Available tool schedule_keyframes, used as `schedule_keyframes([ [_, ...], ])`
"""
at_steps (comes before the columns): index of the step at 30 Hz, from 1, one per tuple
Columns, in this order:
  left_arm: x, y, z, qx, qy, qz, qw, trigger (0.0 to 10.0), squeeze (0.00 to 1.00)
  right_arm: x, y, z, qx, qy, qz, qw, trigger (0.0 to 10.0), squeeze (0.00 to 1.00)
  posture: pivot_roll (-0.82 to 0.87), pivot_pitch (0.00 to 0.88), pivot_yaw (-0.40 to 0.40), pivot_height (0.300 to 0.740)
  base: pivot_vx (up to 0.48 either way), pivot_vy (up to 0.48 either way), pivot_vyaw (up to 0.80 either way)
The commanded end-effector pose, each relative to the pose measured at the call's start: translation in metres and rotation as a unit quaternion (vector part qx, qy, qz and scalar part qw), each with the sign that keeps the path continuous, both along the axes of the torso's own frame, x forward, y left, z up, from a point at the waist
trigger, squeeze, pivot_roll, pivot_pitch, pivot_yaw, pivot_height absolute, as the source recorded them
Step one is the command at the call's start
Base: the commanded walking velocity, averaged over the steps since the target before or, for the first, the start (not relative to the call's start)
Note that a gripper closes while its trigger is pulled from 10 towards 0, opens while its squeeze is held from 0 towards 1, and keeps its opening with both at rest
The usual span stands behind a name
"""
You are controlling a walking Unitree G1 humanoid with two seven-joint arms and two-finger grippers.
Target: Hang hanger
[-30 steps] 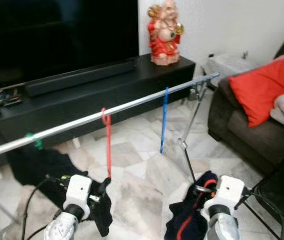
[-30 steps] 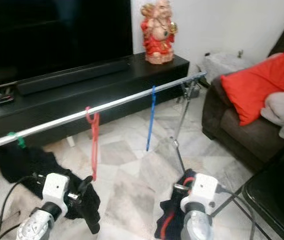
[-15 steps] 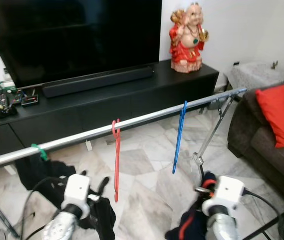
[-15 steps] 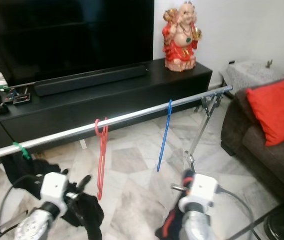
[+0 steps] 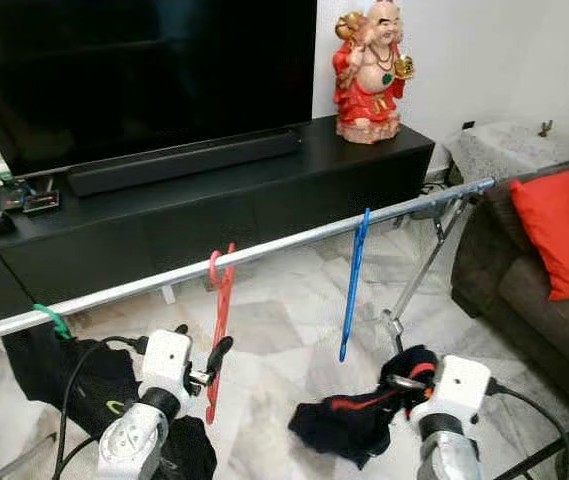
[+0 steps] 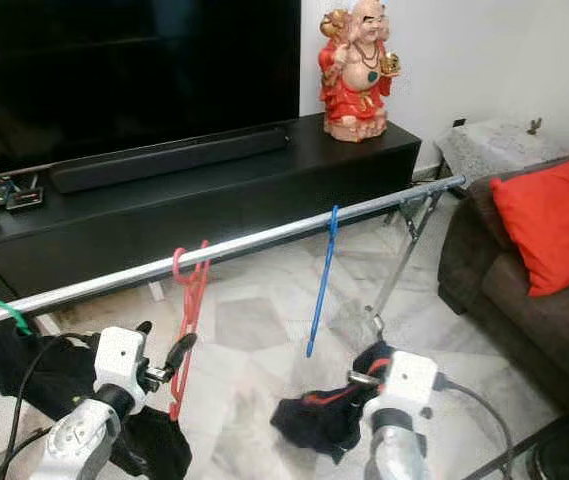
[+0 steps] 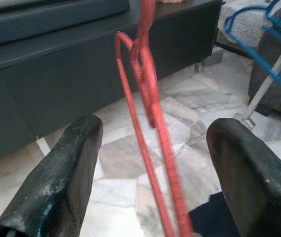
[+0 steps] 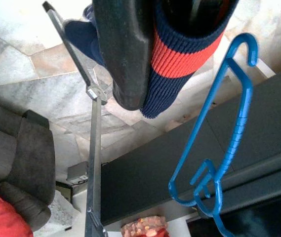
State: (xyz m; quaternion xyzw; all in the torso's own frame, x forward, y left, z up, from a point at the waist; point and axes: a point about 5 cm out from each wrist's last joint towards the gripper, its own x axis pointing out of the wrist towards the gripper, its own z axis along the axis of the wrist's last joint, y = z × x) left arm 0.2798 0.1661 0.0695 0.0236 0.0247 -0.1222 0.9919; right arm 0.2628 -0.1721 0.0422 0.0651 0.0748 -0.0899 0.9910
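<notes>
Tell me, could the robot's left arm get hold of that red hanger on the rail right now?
Probably yes. The left gripper is open and the red hanger hangs between its fingers, with nothing in between. It hangs freely from the rail.

Ahead of me a low black TV cabinet [image 5: 264, 205] carries a large dark television [image 5: 134, 70], a black soundbar [image 5: 184, 161] and a red laughing Buddha figurine [image 5: 369, 60]. On my right, a dark grey sofa [image 5: 524, 290] holds a red cushion [image 5: 564, 225]. The floor [image 5: 284, 300] is pale marble tile
</notes>
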Motion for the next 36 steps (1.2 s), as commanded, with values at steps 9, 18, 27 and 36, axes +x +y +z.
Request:
schedule_keyframes([
  [9,0.023,-0.028,0.021,0.018,0.013,-0.11,0.994,10.0,0.0,0.003,0.003,0.004,0.003,-0.016,-0.01,1.0,10.0,0.0,0.05,0.029,0.083,0.74,0.0,0.0,0.0],
  [18,0.052,-0.023,0.029,0.052,0.028,-0.057,0.997,10.0,0.0,0.0,-0.001,0.004,0.004,-0.017,-0.025,1.0,10.0,0.0,0.03,0.032,0.106,0.74,0.0,0.0,0.0],
  [27,0.049,0.005,0.021,0.078,0.046,-0.024,0.996,10.0,0.0,-0.002,0.003,0.001,0.005,-0.013,-0.024,1.0,10.0,0.0,0.05,0.041,0.099,0.74,0.0,0.0,0.0],
  [36,0.052,-0.001,0.011,0.104,0.069,-0.022,0.992,10.0,0.0,0.001,0.005,0.002,0.007,-0.015,-0.02,1.0,10.0,0.0,0.05,0.043,0.099,0.74,0.0,0.0,0.0],
])
